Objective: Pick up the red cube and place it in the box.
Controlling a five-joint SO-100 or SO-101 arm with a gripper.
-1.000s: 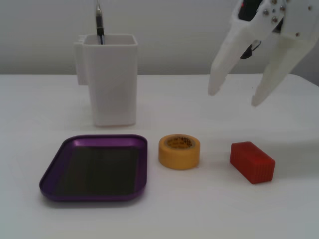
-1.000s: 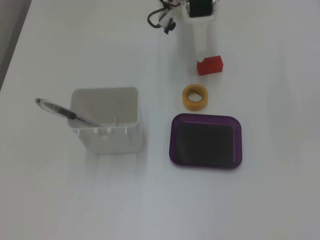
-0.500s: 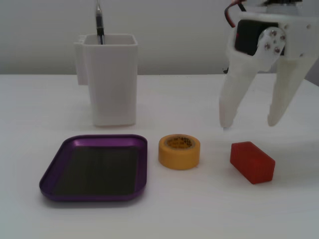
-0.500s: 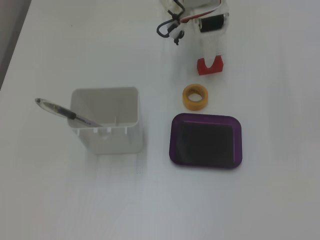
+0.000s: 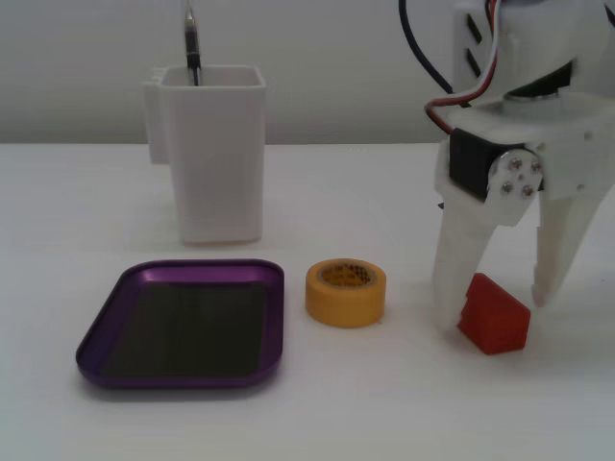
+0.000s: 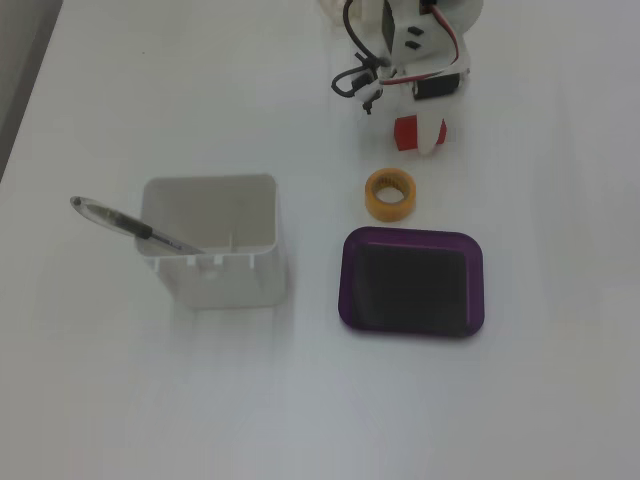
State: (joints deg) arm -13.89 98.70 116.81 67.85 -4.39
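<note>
- The white fingers [image 5: 449,288] stand spread, pointing down at the worktop [image 5: 384,403], one on each side of the red cube [image 5: 495,317]; whether they touch it is unclear.
- The red cube lies on the worktop, bright red, a sloped top face showing.
- A fixed view from above [image 6: 408,131] shows only a red patch, largely covered by the arm.
- The yellow tape roll [image 5: 346,291] sits between cube and purple box [image 5: 106,331]; the white container [image 5: 213,154] holds a pen [image 6: 130,226].
</note>
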